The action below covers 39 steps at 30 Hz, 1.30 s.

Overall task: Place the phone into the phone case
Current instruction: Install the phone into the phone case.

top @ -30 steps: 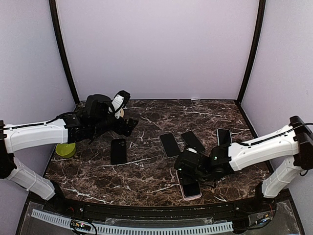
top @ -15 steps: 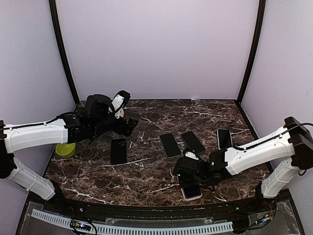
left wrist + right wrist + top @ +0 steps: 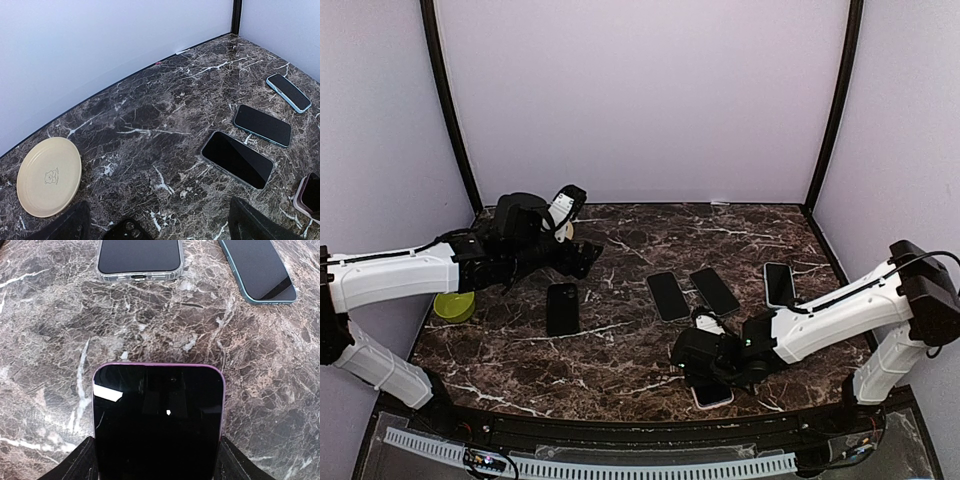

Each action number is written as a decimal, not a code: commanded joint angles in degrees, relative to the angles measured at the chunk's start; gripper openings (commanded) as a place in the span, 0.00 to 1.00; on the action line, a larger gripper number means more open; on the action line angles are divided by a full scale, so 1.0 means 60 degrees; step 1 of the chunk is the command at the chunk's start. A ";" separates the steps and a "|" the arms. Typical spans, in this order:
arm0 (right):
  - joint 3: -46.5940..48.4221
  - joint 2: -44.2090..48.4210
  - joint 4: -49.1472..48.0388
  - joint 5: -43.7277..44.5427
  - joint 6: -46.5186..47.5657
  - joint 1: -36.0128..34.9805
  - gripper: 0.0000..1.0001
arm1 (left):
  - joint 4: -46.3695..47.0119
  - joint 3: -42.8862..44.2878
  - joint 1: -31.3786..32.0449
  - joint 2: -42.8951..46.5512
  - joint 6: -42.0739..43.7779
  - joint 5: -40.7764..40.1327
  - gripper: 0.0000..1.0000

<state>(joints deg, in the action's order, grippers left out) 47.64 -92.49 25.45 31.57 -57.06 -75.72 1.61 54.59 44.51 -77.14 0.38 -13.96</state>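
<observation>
A phone with a dark screen and a purple rim (image 3: 157, 415) sits between my right gripper's (image 3: 157, 460) fingers, which press on its two long sides. From above, only its near corner (image 3: 712, 397) shows under the right gripper (image 3: 703, 372), close to the table's front edge. I cannot tell whether it touches the marble. The black phone case (image 3: 562, 308) lies flat at centre left, and its camera cut-outs (image 3: 127, 231) show in the left wrist view. My left gripper (image 3: 582, 258) hovers behind the case, open and empty (image 3: 157, 225).
Three other phones lie on the marble table (image 3: 620, 360): one in a clear case (image 3: 667, 295), a teal one (image 3: 715, 290) and a light-blue-edged one (image 3: 779, 283). A yellow-green bowl (image 3: 453, 305) sits at the left edge. Walls close in the back and sides.
My right gripper has come down a little with the phone, covering more of it from above. The left arm has not moved.
</observation>
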 commanded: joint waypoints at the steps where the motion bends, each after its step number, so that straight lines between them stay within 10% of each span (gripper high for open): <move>1: -0.0437 -0.0258 0.0370 0.0442 0.0268 -0.0092 0.00 | 0.0040 -0.0132 -0.0061 0.0171 0.0025 -0.0029 0.98; 12: -0.0702 0.0099 0.0536 -0.0724 0.0631 -0.0097 0.01 | 0.0055 -0.0130 -0.0047 0.0072 0.0090 -0.0113 0.98; 18: -0.0335 -0.0043 0.0985 -0.1089 0.0867 -0.0029 0.59 | 0.0041 -0.0112 -0.0059 0.0102 0.0114 -0.0142 0.98; 27: 0.1069 -0.0122 0.2282 -0.1318 0.1467 0.0063 0.96 | 0.0142 -0.0148 -0.0052 0.0364 0.0143 -0.0025 0.98; 35: 0.1267 0.0743 0.2944 -0.2688 0.2037 0.0564 0.98 | 0.0126 -0.0133 -0.0059 0.0391 0.0207 -0.0061 0.98; 39: 0.0662 0.1563 0.2995 -0.3658 0.1947 0.1101 0.83 | 0.0128 -0.0145 -0.0054 0.0377 0.0200 -0.0055 0.98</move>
<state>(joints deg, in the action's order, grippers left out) 53.54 -88.31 41.10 15.75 -45.74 -71.79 1.63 54.59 44.51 -76.90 0.91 -14.17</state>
